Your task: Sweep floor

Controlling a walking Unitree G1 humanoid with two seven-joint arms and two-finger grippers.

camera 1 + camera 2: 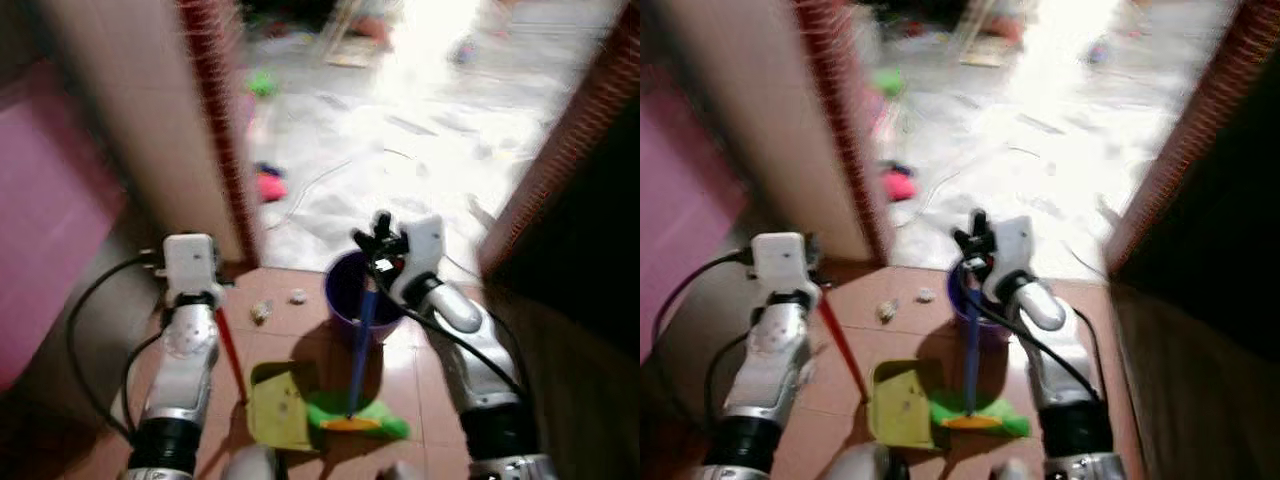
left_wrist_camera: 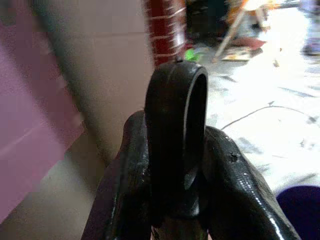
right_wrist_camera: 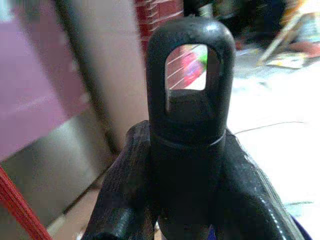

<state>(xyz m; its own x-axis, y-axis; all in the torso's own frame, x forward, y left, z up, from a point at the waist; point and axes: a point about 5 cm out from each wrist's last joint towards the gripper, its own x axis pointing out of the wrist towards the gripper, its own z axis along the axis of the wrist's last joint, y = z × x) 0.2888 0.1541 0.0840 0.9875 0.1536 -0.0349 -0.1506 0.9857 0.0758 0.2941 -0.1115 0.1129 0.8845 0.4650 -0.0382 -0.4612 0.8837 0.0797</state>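
Observation:
My right gripper [image 1: 381, 243] is shut on the black looped top [image 3: 190, 100] of a blue broom handle [image 1: 362, 345]. The broom's green brush head [image 1: 362, 420] rests on the reddish tiles. Beside it lies a yellow-green dustpan [image 1: 279, 406]. Its red handle [image 1: 231, 352] rises to my left gripper [image 1: 208, 296], which is shut on the handle's black loop end [image 2: 176, 130]. Two small crumpled scraps [image 1: 262, 312] lie on the tiles just beyond the dustpan. The picture is blurred.
A purple bucket [image 1: 343, 290] stands behind the broom handle. A brick-edged pillar [image 1: 221, 130] and a pink wall [image 1: 45, 220] close off the left; a brick wall [image 1: 575, 150] closes the right. Beyond lies a bright concrete floor [image 1: 400, 150] with a pink item [image 1: 270, 185], a green item [image 1: 262, 83] and a cable.

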